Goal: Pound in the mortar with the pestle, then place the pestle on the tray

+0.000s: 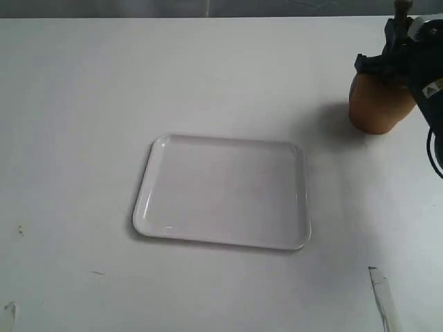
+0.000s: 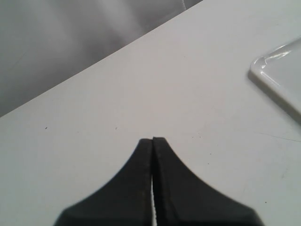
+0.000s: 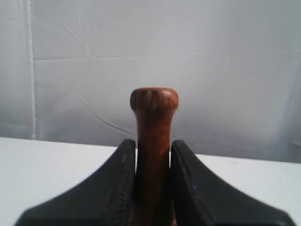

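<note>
The white tray lies flat in the middle of the table with nothing on it. Far right at the back stands the light-brown mortar, its top covered by my right gripper. The gripper is shut on the thin handle of the reddish-brown pestle, whose knob pokes up above the fingers; the thick end is hidden, so I cannot tell how deep it sits in the mortar. My left gripper is shut and holds nothing, hovering over bare table beside a corner of the tray. It is outside the exterior view.
The table's back edge runs just behind the mortar, with a grey backdrop beyond. A strip of tape lies near the front right. Small dark specks mark the table at the left.
</note>
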Robot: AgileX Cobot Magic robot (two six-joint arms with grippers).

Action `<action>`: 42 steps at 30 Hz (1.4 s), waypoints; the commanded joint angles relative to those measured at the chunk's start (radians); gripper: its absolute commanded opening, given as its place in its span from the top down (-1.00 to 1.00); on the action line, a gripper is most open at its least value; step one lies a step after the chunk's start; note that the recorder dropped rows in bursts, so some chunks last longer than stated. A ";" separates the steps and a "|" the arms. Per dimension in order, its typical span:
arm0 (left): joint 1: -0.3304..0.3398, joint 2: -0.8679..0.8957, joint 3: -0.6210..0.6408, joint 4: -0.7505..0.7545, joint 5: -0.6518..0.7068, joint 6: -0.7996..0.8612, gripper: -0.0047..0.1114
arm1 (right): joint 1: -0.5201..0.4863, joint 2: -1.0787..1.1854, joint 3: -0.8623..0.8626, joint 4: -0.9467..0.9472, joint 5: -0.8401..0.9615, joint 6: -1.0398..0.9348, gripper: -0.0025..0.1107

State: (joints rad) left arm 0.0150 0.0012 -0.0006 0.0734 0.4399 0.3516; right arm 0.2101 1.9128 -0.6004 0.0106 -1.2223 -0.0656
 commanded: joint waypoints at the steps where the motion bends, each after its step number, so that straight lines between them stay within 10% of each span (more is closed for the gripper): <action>1: -0.008 -0.001 0.001 -0.007 -0.003 -0.008 0.92 | -0.001 -0.205 0.001 -0.143 0.001 0.022 0.96; 7: -0.008 -0.001 0.001 -0.007 -0.003 -0.008 0.92 | 0.001 -0.543 -0.097 -0.631 0.466 0.383 0.96; 13: -0.008 -0.001 0.001 -0.007 -0.003 -0.008 0.92 | 0.061 -0.651 -0.338 -1.755 0.723 1.569 0.96; 19: -0.008 -0.001 0.001 -0.007 -0.003 -0.008 0.92 | 0.160 -0.589 -0.437 -1.755 0.584 1.677 0.96; 26: -0.008 -0.001 0.001 -0.007 -0.003 -0.008 0.92 | 0.397 -0.437 -0.435 -1.755 1.267 0.786 0.96; 30: -0.008 -0.001 0.001 -0.007 -0.003 -0.008 0.92 | 0.490 -0.339 -0.508 -1.718 1.627 0.686 0.96; 38: -0.008 -0.001 0.001 -0.007 -0.003 -0.008 0.92 | 0.508 -0.180 -0.829 -0.134 1.963 -0.527 0.96; 42: -0.008 -0.001 0.001 -0.007 -0.003 -0.008 0.92 | 0.520 -0.056 -0.998 0.158 2.313 -0.742 0.96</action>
State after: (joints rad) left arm 0.0150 0.0012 -0.0006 0.0734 0.4399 0.3516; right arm 0.7181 1.7858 -1.4995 -0.0751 0.8672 -0.6239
